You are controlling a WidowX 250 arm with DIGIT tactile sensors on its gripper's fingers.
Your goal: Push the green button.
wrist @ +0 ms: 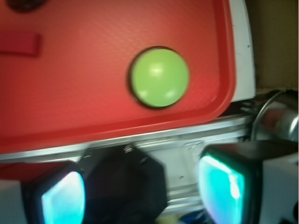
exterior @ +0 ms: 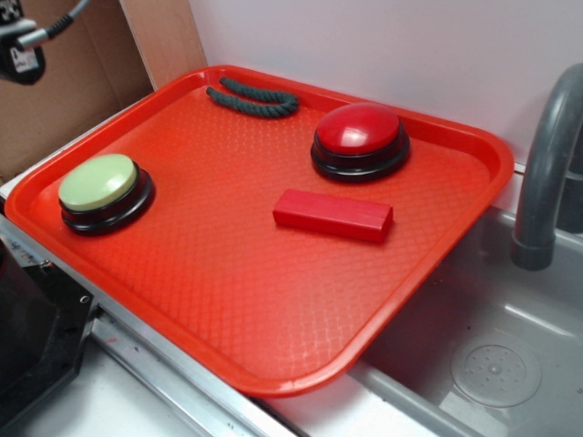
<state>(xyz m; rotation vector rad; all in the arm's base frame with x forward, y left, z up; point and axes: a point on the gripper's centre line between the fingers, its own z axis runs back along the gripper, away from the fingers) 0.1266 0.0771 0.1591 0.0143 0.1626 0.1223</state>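
The green button point(exterior: 98, 182) has a pale green dome on a black base and sits at the left end of the red tray point(exterior: 273, 300). In the wrist view the green button point(wrist: 160, 78) lies ahead of my gripper point(wrist: 142, 193), which hangs high and off the tray's edge. Its two teal pads point(wrist: 223, 186) stand wide apart with nothing between them, so it is open. In the exterior view only a black piece of the arm point(exterior: 23, 45) shows at the top left, well above and behind the button.
A red button point(exterior: 361, 135) sits at the tray's far right, a red block point(exterior: 332, 215) in the middle, a dark rope loop point(exterior: 253, 99) at the back. A grey sink point(exterior: 492, 346) and faucet point(exterior: 547, 173) lie to the right. A black object point(wrist: 124, 186) lies below the gripper.
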